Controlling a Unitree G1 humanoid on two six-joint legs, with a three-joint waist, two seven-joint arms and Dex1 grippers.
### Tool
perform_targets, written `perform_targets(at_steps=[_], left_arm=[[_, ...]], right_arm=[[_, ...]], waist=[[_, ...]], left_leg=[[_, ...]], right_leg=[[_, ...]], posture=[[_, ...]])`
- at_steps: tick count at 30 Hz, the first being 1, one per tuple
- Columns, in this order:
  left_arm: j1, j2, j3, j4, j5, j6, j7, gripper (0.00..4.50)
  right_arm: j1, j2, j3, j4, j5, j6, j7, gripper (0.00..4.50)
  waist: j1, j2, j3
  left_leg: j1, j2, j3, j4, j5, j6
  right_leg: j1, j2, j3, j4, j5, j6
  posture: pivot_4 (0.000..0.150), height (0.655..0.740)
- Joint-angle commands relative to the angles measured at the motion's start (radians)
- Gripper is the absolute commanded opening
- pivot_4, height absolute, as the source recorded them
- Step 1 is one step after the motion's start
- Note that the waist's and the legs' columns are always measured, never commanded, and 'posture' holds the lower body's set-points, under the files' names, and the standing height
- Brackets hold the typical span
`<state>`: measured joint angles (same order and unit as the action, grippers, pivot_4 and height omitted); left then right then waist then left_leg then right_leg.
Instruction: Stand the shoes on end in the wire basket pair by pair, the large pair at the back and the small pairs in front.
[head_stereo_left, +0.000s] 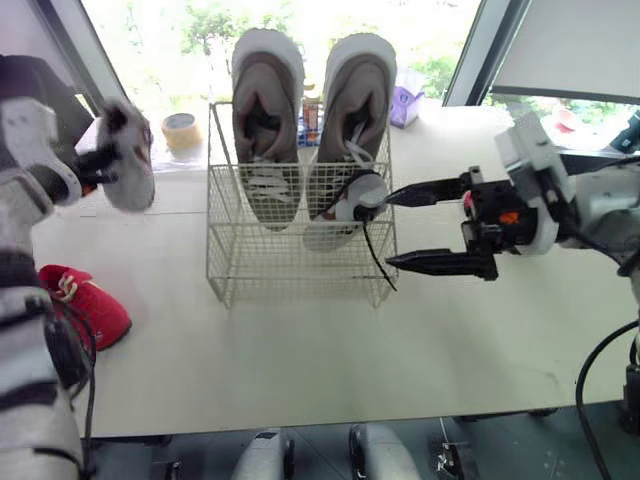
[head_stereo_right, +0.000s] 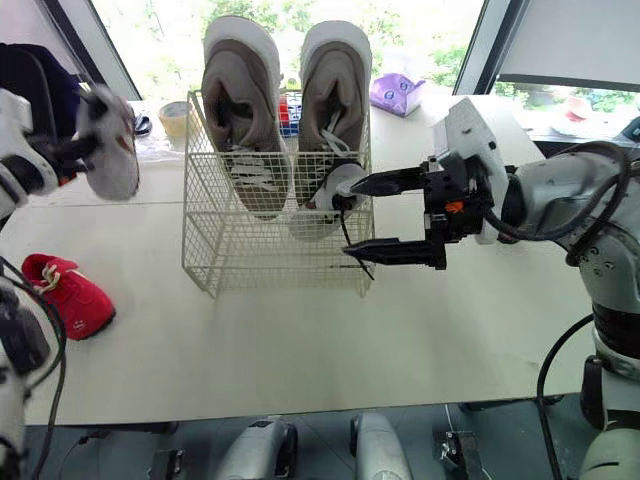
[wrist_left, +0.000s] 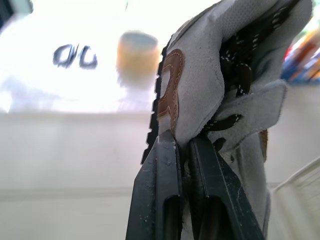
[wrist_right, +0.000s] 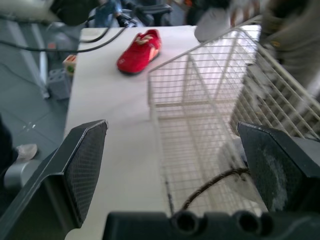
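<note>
left gripper (head_stereo_left: 106, 160) is clamped on a small grey shoe (head_stereo_left: 130, 160), held up in the air well left of the wire basket (head_stereo_left: 290, 272). right gripper (head_stereo_left: 392, 230) stands wide open and empty just beside the basket's right wall. large pair (head_stereo_left: 268, 110) stands on end at the back. a second small grey shoe (head_stereo_left: 345, 205) leans in front of it, and its black lace (head_stereo_left: 378, 255) hangs down by the lower right finger. red shoe (head_stereo_left: 85, 300) lies on the table, far left.

left wrist view: fingers (wrist_left: 160, 190) pinch only a thin edge of the upper, so the shoe could swing or slip out on the way over.

right wrist view: the open jaws straddle the basket corner. the lace loops close by and could snag a finger, dragging the leaning shoe over.
</note>
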<state>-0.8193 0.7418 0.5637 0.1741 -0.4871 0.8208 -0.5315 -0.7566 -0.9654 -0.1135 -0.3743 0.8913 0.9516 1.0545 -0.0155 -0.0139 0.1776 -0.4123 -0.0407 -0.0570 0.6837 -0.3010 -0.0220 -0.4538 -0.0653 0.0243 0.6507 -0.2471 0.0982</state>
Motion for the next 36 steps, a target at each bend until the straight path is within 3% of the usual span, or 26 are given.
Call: perform_targets(at_steps=[1,3,5,11,16,26,31,36], left_arm=[[0.097,-0.132,0.205,-0.535,-0.249,0.117,0.207,0.01],[0.139,-0.248,0.231,-0.743,-0.363,0.133,0.348,0.01],[0.182,-0.307,0.191,-0.867,-0.397,0.141,0.44,0.01],[0.376,-0.383,-0.022,-1.052,-0.292,0.053,0.545,0.01],[0.431,-0.449,-0.223,-0.969,-0.127,-0.157,0.5,0.01],[0.475,-0.476,-0.453,-0.708,0.187,-0.531,0.404,0.01],[0.492,-0.524,-0.518,-0.555,0.27,-0.677,0.377,0.01],[0.532,-0.526,-0.505,-0.549,0.287,-0.685,0.385,0.01]], right_arm=[[-0.003,0.007,-0.029,0.02,0.013,0.022,-0.043,4.5],[-0.014,0.023,-0.018,0.039,0.012,0.032,-0.057,4.5],[-0.036,0.045,0.002,0.066,0.006,0.034,-0.061,4.5],[-0.088,0.058,0.075,0.135,-0.026,0.027,0.009,4.5],[-0.076,0.056,0.083,0.129,-0.031,0.039,0.019,4.5],[-0.007,0.025,-0.023,0.026,0.05,0.141,-0.064,4.5],[0.023,0.042,-0.054,-0.013,0.087,0.164,-0.125,4.5],[0.056,0.04,-0.085,-0.042,0.126,0.181,-0.168,4.5]], waist=[[0.004,0.0,0.0],[0.007,0.0,-0.001],[0.01,-0.001,-0.001],[0.008,0.0,-0.001],[0.012,0.0,-0.001],[0.03,0.0,-0.001],[0.032,0.0,-0.002],[0.031,0.001,-0.004]], left_leg=[[-0.001,0.0,0.0,0.0,0.0,0.0],[-0.001,0.0,0.001,0.001,0.0,0.0],[0.001,0.0,0.001,0.001,0.0,0.0],[0.012,0.0,0.001,0.001,-0.002,0.004],[0.013,0.0,0.001,0.001,-0.002,0.004],[0.013,0.0,0.002,0.001,-0.002,0.005],[0.015,0.0,0.001,0.001,-0.003,0.006],[0.022,0.0,0.001,0.0,-0.005,0.009]], right_leg=[[-0.001,0.0,0.0,-0.001,0.0,0.0],[-0.002,0.0,0.0,0.0,0.0,0.0],[0.0,0.0,0.0,0.001,0.0,0.0],[0.011,0.003,-0.001,0.002,0.001,-0.002],[0.012,0.003,-0.001,0.001,0.001,-0.002],[0.013,0.003,-0.001,-0.002,0.001,-0.002],[0.016,0.002,-0.002,-0.003,0.001,-0.002],[0.024,0.002,-0.002,-0.005,0.001,-0.002]], posture=[[0.15,0.74],[0.15,0.74],[0.15,0.74],[0.15,0.74],[0.15,0.74],[0.15,0.74],[0.15,0.74],[0.15,0.74]])
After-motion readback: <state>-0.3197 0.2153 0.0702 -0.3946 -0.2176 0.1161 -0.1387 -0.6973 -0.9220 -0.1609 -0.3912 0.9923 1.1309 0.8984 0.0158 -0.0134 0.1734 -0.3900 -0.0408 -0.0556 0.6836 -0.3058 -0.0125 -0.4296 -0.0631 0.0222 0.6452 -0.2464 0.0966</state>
